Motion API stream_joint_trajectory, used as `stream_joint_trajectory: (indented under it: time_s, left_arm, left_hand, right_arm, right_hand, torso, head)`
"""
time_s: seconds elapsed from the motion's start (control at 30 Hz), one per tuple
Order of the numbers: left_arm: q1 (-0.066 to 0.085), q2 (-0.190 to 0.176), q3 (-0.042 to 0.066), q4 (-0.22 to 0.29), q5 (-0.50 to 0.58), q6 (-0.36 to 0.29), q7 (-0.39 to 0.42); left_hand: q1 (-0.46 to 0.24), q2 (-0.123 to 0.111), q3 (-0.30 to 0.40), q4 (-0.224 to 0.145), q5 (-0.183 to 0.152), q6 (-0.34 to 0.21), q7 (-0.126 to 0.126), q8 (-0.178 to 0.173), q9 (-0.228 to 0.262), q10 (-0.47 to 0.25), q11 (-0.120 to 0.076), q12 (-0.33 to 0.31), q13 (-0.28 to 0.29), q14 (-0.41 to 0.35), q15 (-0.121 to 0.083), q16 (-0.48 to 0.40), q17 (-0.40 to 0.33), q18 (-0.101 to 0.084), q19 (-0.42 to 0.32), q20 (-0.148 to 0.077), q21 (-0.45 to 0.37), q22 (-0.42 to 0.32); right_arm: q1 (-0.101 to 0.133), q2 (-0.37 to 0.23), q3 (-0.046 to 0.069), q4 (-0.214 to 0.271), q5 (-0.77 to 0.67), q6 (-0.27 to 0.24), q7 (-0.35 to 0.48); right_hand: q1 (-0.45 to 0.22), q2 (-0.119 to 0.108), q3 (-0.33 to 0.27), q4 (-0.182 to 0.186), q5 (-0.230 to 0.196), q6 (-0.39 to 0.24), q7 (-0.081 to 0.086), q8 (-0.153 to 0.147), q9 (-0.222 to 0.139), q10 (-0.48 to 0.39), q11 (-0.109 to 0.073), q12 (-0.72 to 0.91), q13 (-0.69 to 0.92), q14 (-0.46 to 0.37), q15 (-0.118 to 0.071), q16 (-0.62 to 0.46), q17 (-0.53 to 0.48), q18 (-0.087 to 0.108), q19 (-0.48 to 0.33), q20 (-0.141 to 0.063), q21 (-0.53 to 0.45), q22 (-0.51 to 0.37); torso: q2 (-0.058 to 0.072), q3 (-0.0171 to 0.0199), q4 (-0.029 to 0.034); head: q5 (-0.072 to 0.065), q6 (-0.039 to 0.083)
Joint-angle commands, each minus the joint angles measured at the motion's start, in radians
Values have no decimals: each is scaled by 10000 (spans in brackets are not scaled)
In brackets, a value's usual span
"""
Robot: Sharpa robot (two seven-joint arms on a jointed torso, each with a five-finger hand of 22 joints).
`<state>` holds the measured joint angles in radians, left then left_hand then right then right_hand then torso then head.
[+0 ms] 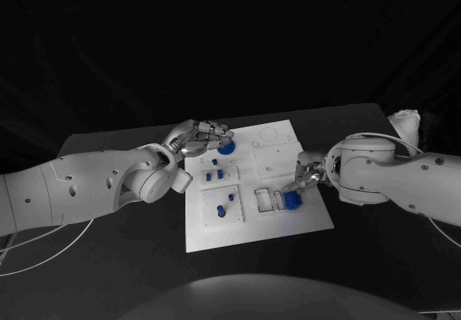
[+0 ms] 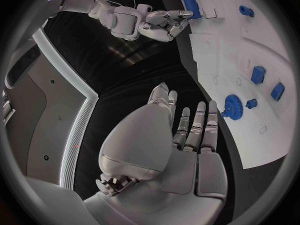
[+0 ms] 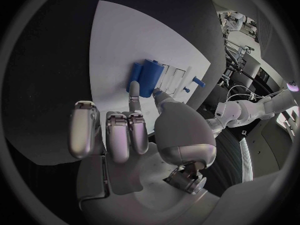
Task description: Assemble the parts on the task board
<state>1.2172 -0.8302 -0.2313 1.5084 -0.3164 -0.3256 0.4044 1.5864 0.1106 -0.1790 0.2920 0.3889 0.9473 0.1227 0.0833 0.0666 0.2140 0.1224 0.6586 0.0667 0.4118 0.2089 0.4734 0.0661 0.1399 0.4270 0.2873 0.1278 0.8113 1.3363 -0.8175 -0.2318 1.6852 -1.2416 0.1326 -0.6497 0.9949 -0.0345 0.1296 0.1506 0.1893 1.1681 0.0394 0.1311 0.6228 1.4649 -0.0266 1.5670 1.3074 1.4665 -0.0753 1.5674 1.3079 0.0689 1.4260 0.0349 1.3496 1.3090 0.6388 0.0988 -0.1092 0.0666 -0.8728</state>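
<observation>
The white task board lies mid-table. A blue gear stands near its far left edge; my left hand hovers just beside it, holding nothing. In the left wrist view, that hand has straight, spread fingers next to the gear. A blue block sits by the slots on the board's right side. My right hand pinches it between thumb and one finger. The right wrist view shows that hand, its other fingers curled in, at the block.
Two small blue blocks, a blue peg and two more blue pieces stand on the board's left half. A white crumpled thing lies at the table's far right corner. Cables hang at the left.
</observation>
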Motion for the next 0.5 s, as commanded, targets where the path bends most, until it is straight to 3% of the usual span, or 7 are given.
stream_joint_trajectory:
  time_s: [0.03,0.3,0.5]
  left_arm:
    - [1,14,7,12,10,167,-7]
    - [0,23,7,8,8,185,-62]
    - [0,39,7,-3,7,194,-96]
  left_hand:
    - [28,101,-55,5,27,-10,69,53,5,-3,58,68,-9,8,46,45,-9,-66,8,12,34,-13]
    - [36,106,-60,3,30,-2,85,60,7,7,84,75,-9,11,49,52,-10,-65,4,12,36,-16]
    - [36,106,-60,3,30,-2,85,60,7,7,84,75,-9,11,49,52,-10,-65,4,12,36,-16]
  right_arm:
    - [-11,-1,-10,50,288,-195,39]
    - [-10,77,-8,-93,581,217,-72]
    - [-22,116,-9,-182,879,-16,6]
  right_hand:
    - [-65,-4,-27,20,-31,37,-7,31,30,1059,32,38,2634,1043,-47,34,2629,-140,105,0,56,1894]
    - [-200,97,-78,119,-121,-181,54,-168,-59,1059,70,38,2634,1043,-29,34,2629,-136,108,3,36,1886]
    - [-112,140,-52,50,-81,-326,108,-317,-162,1059,114,38,2634,1043,3,34,2629,-132,98,24,13,1878]
  torso:
    - [-1,-1,-1]
    - [2,-1,-5]
    - [6,1,-6]
  head:
    - [-5,2]
    - [36,2]
    - [30,2]
